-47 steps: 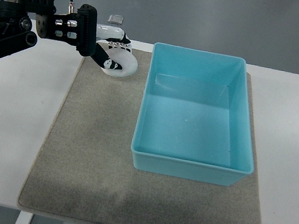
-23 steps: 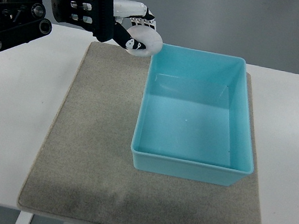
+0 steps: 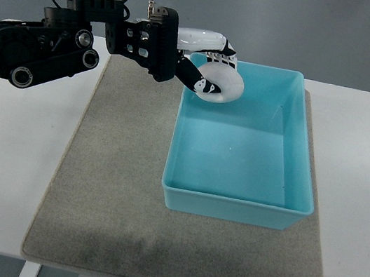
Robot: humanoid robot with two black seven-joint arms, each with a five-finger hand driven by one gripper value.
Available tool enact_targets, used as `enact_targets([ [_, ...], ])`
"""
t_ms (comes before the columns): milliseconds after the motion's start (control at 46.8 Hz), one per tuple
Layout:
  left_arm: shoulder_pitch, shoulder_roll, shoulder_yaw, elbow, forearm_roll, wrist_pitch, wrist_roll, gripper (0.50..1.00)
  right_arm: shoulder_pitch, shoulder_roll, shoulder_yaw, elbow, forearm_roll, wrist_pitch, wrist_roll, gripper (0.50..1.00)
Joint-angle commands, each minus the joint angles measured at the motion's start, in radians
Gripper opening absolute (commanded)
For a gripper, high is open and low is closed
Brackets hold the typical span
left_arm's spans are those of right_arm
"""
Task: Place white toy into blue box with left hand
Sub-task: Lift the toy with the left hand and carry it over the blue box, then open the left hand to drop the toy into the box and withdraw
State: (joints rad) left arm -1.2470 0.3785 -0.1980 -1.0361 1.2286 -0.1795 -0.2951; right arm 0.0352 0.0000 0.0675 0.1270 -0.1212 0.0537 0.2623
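Note:
My left hand (image 3: 209, 68) reaches in from the left edge on a black arm and is shut on the white toy (image 3: 222, 86), a rounded white piece. Hand and toy hang above the far left corner of the blue box (image 3: 303, 174), just inside its rim. The box is an open rectangular tub with nothing visible inside, standing on the right half of a grey mat (image 3: 105, 189). My right hand is out of view.
The mat lies on a white table (image 3: 2, 172), with bare mat to the left of the box and in front of it. Beyond the table's far edge is grey floor.
The left hand has carried the toy up off the mat's far left part and rightward, from beside the box to over its far left corner.

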Motion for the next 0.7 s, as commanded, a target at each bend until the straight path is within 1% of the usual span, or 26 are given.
enact_targets([
  [0,0.004,-0.007,0.0,0.002,0.0,0.002,0.001,0.512,0.0,0.0,0.0,0.0,0.0,0.0,0.0,0.936],
  [64,0.014,-0.016,0.0,0.002,0.0,0.002,0.001,0.512,0.0,0.0,0.0,0.0,0.0,0.0,0.0,0.936],
  [150,0.02,-0.027,0.0,0.002,0.0,0.002,0.001,0.542,0.0,0.0,0.0,0.0,0.0,0.0,0.0,0.936],
  [299,0.023,-0.035,0.0,0.001,0.0,0.002,0.001,0.548,0.0,0.0,0.0,0.0,0.0,0.0,0.0,0.936],
  [342,0.027,-0.038,0.0,-0.001,0.0,0.002,0.001,0.559,0.0,0.0,0.0,-0.001,0.0,0.0,0.0,0.936],
  [363,0.031,-0.041,0.0,-0.001,0.0,0.002,-0.001,0.582,0.0,0.0,0.0,0.0,0.0,0.0,0.0,0.936],
  [427,0.034,-0.046,0.0,0.001,-0.001,0.002,-0.001,0.681,0.0,0.0,0.0,0.0,0.0,0.0,0.0,0.936],
  [449,0.035,-0.046,0.0,-0.001,-0.001,0.002,-0.001,0.707,0.0,0.0,0.0,0.0,0.0,0.0,0.0,0.936],
  [470,0.037,-0.046,0.0,-0.001,-0.001,0.002,-0.002,0.726,0.0,0.0,0.0,-0.001,0.0,0.0,0.0,0.936],
  [513,0.041,-0.047,0.0,-0.001,-0.001,0.002,-0.002,0.739,0.0,0.0,0.0,0.0,0.0,0.0,0.0,0.936],
  [534,0.043,-0.047,0.0,-0.001,-0.001,0.0,-0.002,0.756,0.0,0.0,0.0,0.0,0.0,0.0,0.0,0.936],
  [577,0.047,-0.047,0.0,-0.002,-0.003,0.002,-0.004,0.839,0.0,0.0,0.0,-0.001,0.0,0.0,0.0,0.936],
  [598,0.047,-0.05,0.0,-0.002,-0.003,0.002,-0.004,0.868,0.0,0.0,0.0,0.0,0.0,0.0,0.0,0.936],
  [619,0.049,-0.052,0.0,-0.002,-0.003,0.002,-0.006,0.878,0.0,0.0,0.0,0.0,0.0,0.0,0.0,0.936],
  [683,0.051,-0.053,0.0,-0.001,-0.003,0.002,-0.006,0.881,0.0,0.0,0.0,0.0,0.0,0.0,0.0,0.936],
])
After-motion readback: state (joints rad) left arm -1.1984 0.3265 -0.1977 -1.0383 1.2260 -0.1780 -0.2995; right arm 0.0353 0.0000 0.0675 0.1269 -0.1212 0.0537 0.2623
